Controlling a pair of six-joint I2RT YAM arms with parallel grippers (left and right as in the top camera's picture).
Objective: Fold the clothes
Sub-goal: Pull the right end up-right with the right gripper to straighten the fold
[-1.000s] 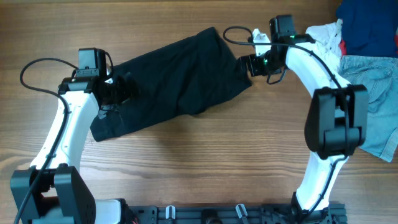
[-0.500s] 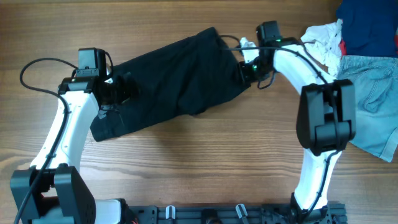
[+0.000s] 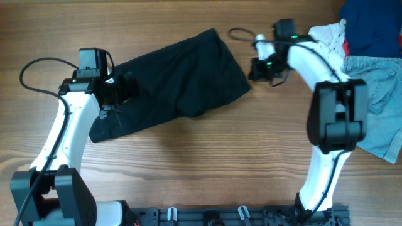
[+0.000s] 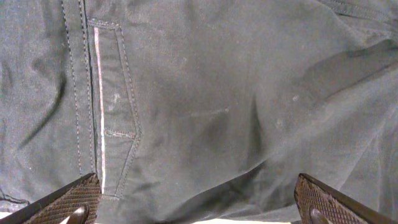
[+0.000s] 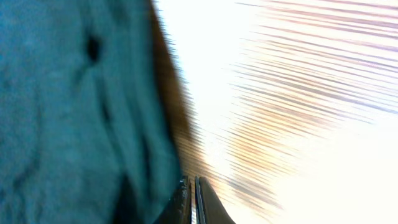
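The clothes [image 3: 182,75], a black shorts-like garment, lie spread slantwise across the middle of the wooden table. My left gripper [image 3: 122,91] hangs over their left part with its jaws wide open. In the left wrist view the dark fabric [image 4: 205,93] with a stitched pocket seam fills the frame, and the left gripper [image 4: 199,205] has nothing between its fingertips [image 4: 68,199]. My right gripper [image 3: 254,69] is just off the garment's right edge. In the blurred right wrist view it [image 5: 191,202] is shut, with the fabric [image 5: 62,112] beside it on the left and bare wood on the right.
Light blue denim shorts [image 3: 377,107], a navy garment [image 3: 370,25] and a white cloth [image 3: 326,37] are piled at the right end of the table. A black cable [image 3: 239,32] loops near the right wrist.
The right gripper has closed. It reached left onto the garment's right edge, then drew back to the right. The left arm has not moved.
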